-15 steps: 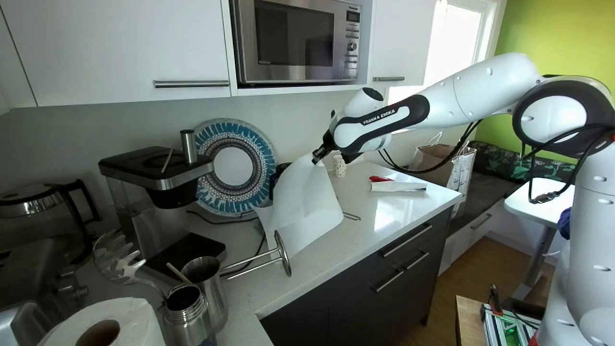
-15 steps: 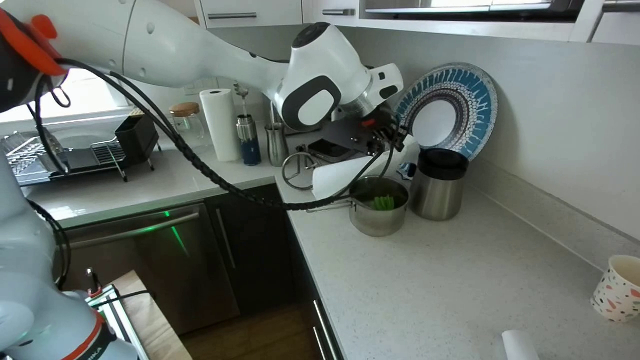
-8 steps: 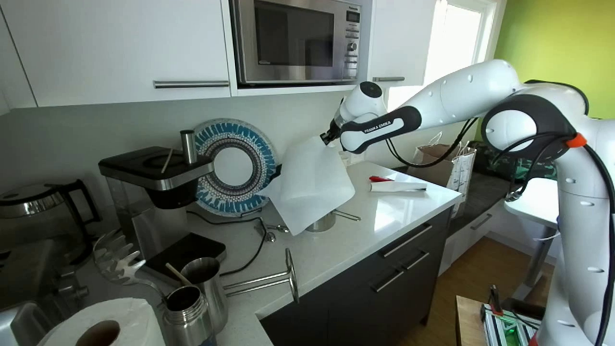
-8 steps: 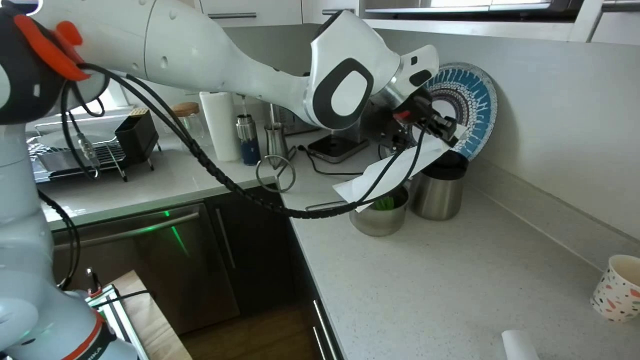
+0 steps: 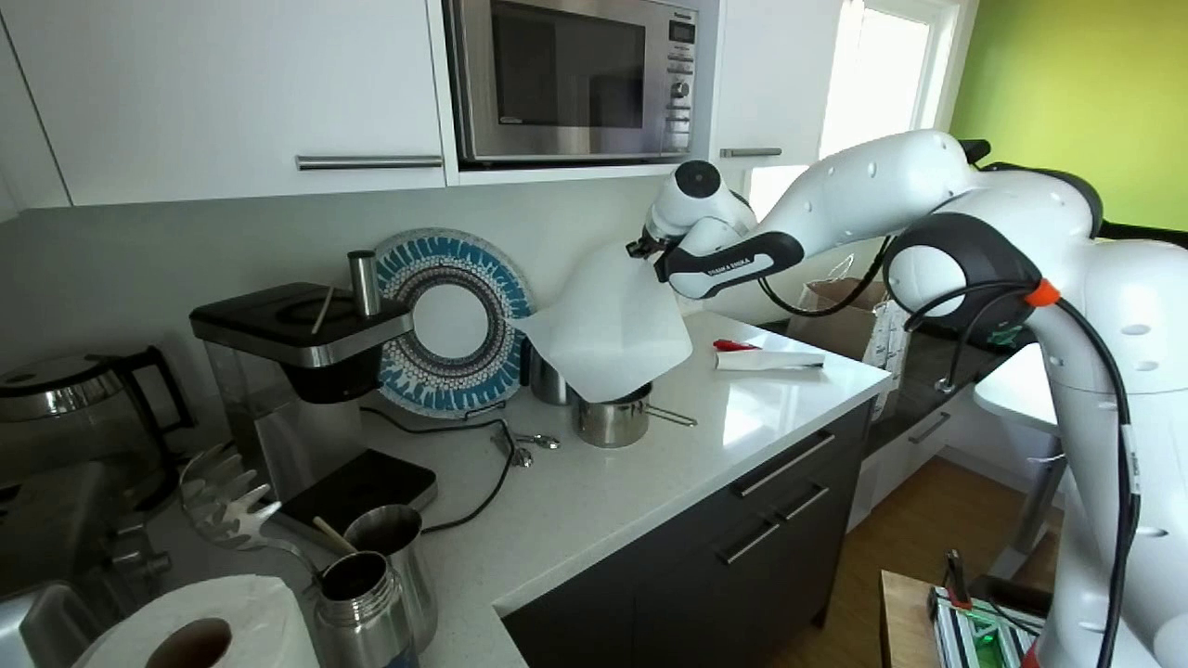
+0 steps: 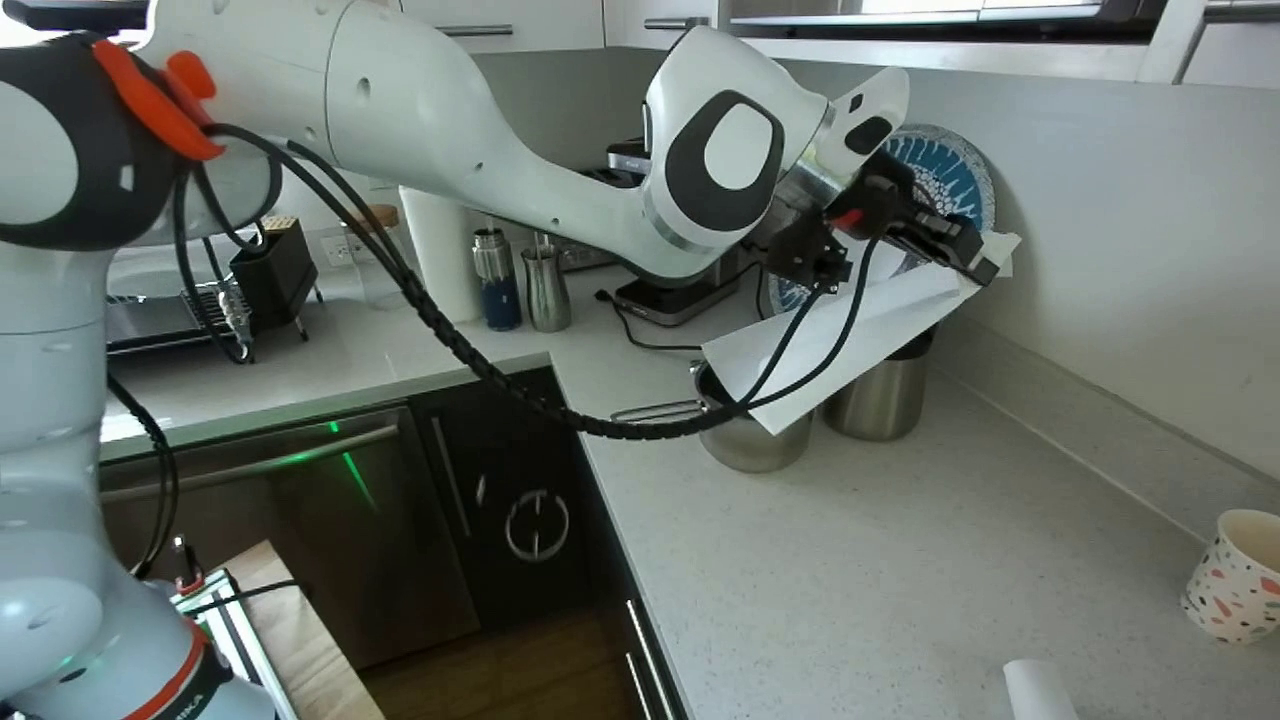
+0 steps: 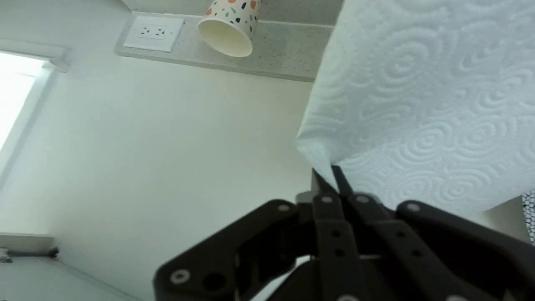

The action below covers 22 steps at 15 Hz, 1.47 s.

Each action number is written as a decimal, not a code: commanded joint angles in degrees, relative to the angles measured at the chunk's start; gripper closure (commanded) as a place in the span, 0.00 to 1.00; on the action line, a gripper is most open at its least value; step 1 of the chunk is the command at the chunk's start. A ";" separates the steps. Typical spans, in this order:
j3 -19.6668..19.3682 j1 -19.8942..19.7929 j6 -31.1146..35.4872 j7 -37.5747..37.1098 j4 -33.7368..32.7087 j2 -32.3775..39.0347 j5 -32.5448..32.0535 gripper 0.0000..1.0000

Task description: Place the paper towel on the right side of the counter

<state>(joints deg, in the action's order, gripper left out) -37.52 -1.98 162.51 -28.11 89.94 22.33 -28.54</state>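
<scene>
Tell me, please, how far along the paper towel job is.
Done: the paper towel is picked up, pinched between the jaws in the wrist view.
In hand: it hangs, lower edge overlapping the saucepan in both exterior views.
Left: it is not yet on the counter; laying it on the right side and releasing remain.

The paper towel (image 7: 426,108) is white, embossed with concentric rings; the gripper (image 7: 327,174) is black; the counter (image 6: 900,560) white with grey speckles; the cup (image 6: 1228,590) cream, flecked coral, green and black; the disc (image 5: 452,320) banded blue, white and dark about a white centre; one wall (image 5: 1067,102) lime green.
</scene>
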 commanded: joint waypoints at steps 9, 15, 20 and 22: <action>-11.39 5.23 -6.03 -6.77 -1.91 6.32 -11.78 1.00; -20.20 4.81 -4.35 -14.95 -0.48 13.48 -19.10 1.00; -22.48 5.32 -5.28 -20.21 1.11 18.37 -20.71 0.67; -22.06 5.33 -5.91 -20.58 0.98 19.02 -19.90 0.50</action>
<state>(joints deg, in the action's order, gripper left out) -58.56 2.13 157.31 -46.32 90.43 39.95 -47.86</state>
